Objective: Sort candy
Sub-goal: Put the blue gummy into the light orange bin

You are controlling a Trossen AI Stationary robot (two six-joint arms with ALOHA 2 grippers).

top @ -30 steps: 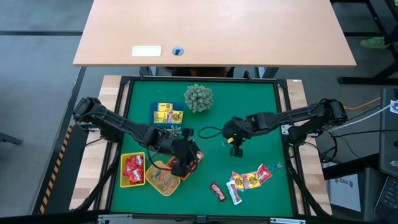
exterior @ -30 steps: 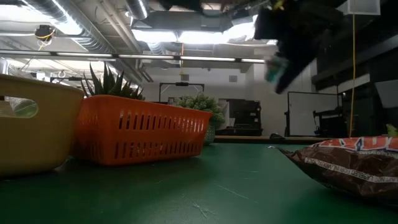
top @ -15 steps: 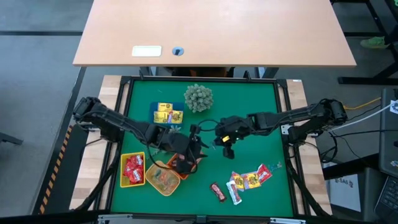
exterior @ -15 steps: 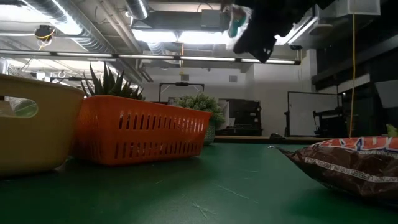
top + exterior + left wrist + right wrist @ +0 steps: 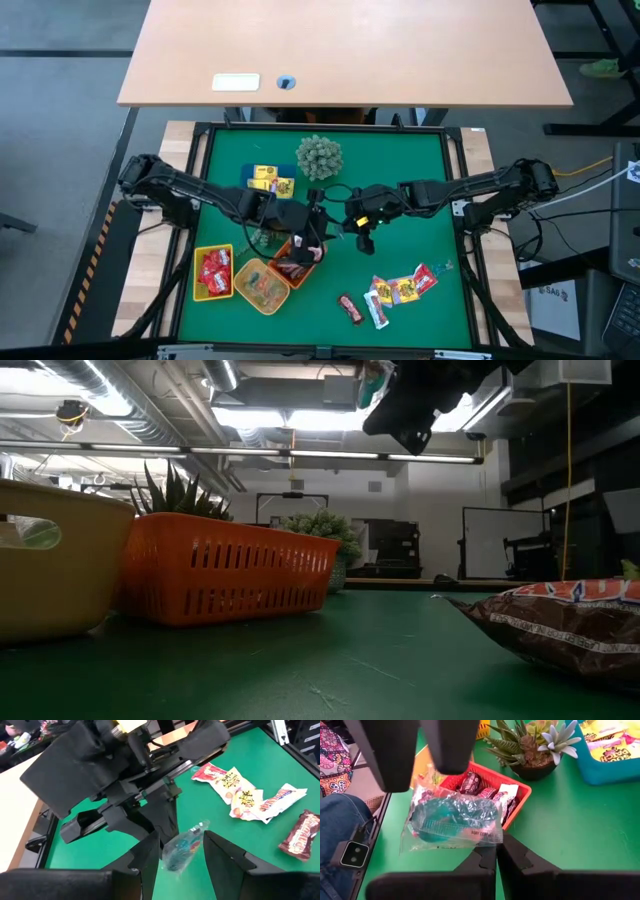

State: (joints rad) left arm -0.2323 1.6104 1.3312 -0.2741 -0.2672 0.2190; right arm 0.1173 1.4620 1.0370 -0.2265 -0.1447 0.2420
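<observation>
1. The right hand [image 5: 347,222] is above the middle of the green counter [image 5: 420,170], and its fingers are together, clamped on the edge of a clear candy packet [image 5: 454,822] with a blue-green piece inside.
2. The left hand [image 5: 318,222] is just beside the right hand, above the counter. Its fingers [image 5: 222,856] are apart, one on each side of the same clear packet, and I cannot tell if they touch it.
3. In the low view the two hands make a dark mass near the ceiling lights, well above the counter, and a bit of the packet shows at its edge.
4. Under the left arm there is an orange tray [image 5: 287,266] with dark brown bars [image 5: 471,782] in it.
5. Beside it there is a yellow tray [image 5: 198,285] with red packets [image 5: 213,273], and a second yellow tray [image 5: 243,290] with small clear pieces inside.
6. A blue tray [image 5: 250,180] at the far side of the counter holds yellow packets [image 5: 270,183]; near it stands the spiky pale green plant ball [image 5: 318,157].
7. A small potted succulent [image 5: 532,747] stands between the blue tray and the orange tray.
8. On the near right part of the counter lies a loose group of candy [image 5: 400,288]: red and yellow packets, a white wrapper and a dark brown bar [image 5: 349,308].
</observation>
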